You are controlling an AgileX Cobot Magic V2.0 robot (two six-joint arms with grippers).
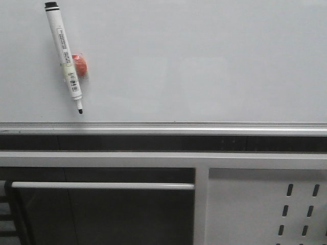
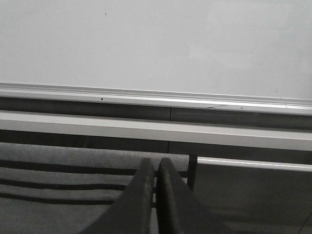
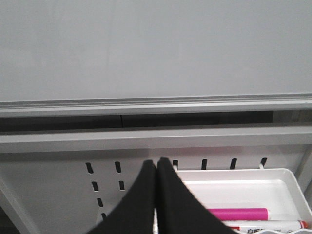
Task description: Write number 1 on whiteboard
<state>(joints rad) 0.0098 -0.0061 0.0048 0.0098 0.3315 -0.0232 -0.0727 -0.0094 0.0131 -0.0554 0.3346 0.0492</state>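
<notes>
step: nothing written, I judge, no number 1 visible on the whiteboard [image 1: 204,61] | marker [image 1: 64,53] clings to it by a red magnet [image 1: 79,65] | my left tool [image 2: 156,168] and right tool [image 3: 156,168] both pressed together, empty | next: open my left tool, reach the marker.

The left gripper [image 2: 157,168] had its fingers [image 2: 141,195] pressed together below the rail [image 2: 146,96] — whiteboard [image 2: 156,44] above, bare.
</notes>
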